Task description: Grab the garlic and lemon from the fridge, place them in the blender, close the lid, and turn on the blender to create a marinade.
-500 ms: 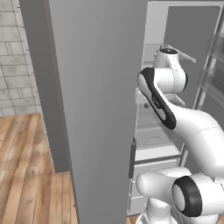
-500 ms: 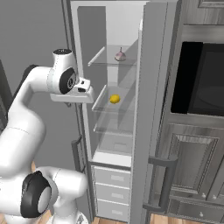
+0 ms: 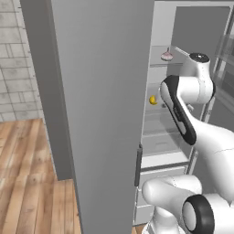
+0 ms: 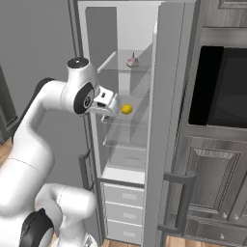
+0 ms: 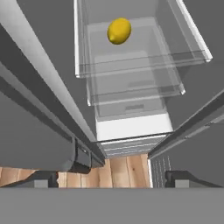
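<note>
Left base view: fridge (image 3: 105, 114) door open wide, no writing readable anywhere. Garlic (image 3: 167, 56) on upper glass shelf, lemon (image 3: 153, 100) on shelf below.

Right base view: my gripper (image 4: 112, 102) at fridge opening, just beside lemon (image 4: 126, 109); can't tell finger spread. White drawers (image 4: 120, 212) at bottom.

Hand view: lemon (image 5: 119, 31) alone on clear glass shelf (image 5: 144, 57), ahead of me.

Flat even rendered light, soft faint shadows, no glare, slightly blurry
</note>
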### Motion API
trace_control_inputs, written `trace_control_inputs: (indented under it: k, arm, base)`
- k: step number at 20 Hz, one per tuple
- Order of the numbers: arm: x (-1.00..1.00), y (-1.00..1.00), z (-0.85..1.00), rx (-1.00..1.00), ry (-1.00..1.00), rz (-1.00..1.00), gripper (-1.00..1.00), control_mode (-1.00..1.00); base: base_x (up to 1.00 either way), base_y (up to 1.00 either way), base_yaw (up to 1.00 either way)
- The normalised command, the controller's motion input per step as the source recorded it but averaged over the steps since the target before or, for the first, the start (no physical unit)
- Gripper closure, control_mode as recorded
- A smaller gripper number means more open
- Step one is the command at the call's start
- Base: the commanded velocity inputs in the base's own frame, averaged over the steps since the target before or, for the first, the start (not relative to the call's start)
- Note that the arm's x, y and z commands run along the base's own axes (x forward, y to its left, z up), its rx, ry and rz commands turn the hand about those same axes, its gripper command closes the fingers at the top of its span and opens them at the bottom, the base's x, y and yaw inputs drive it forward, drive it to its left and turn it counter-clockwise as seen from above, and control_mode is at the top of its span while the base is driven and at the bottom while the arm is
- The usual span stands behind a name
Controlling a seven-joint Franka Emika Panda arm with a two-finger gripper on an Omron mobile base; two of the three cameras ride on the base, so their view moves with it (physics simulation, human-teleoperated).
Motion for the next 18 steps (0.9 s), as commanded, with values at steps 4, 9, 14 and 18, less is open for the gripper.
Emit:
trace_control_inputs:
  k: [4,9,14,18]
  arm:
    - [0.36,-0.60,-0.01,0.10,-0.02,-0.34,-1.00,-1.00]
    - [0.76,-0.10,-0.17,0.06,0.00,-0.07,-1.00,-1.00]
    - [0.58,-0.14,-0.17,0.06,0.00,0.02,-1.00,-1.00]
    - [0.52,-0.08,-0.17,0.03,0.00,0.06,-1.00,-1.00]
  base:
    - [0.00,0.00,0.00]
    - [0.00,0.00,0.00]
    - [0.00,0.00,0.00]
    - [0.00,0.00,0.00]
